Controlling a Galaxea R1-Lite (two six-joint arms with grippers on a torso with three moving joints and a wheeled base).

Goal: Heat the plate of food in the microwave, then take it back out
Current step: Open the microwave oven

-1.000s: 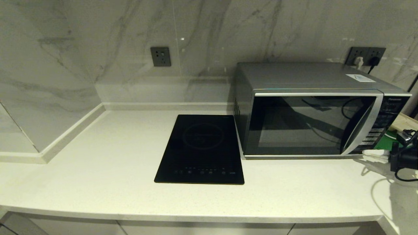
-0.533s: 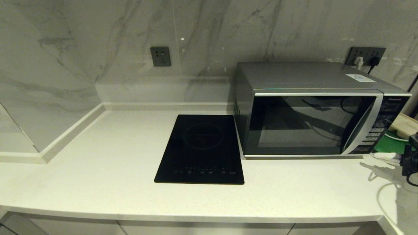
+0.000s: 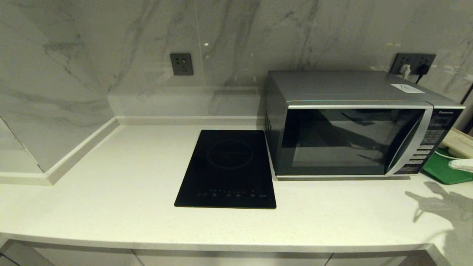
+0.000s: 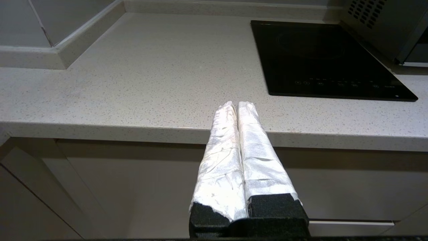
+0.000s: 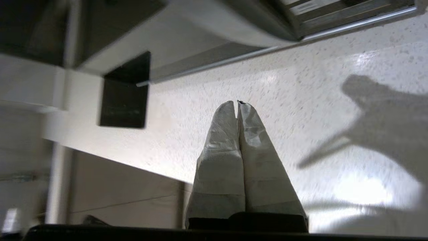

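On the pale speckled desk, under a marble-patterned wall, the largest thing is the microwave, a silver-grey box standing at the right with its dark glass door closed and its button panel at its right end. Just beside it on the left, flat on the desk, lies the black glass cooktop, its near edge carrying a row of small touch marks. To the right of the microwave, at the edge of the head view, a corner of a flat green tray shows, with a pale rim and a light block resting on it; whether that rim belongs to the plate of food cannot be told, and no fries are visible anywhere. A grey wall socket sits above the cooktop, and another with plugs in it sits behind the microwave. The right end effector hangs above the desk to the right of the microwave, its white-wrapped fingers pressed together on nothing. The left end effector is held up above the height of the desk, before the desk's front edge, its wrapped fingers likewise together and empty.
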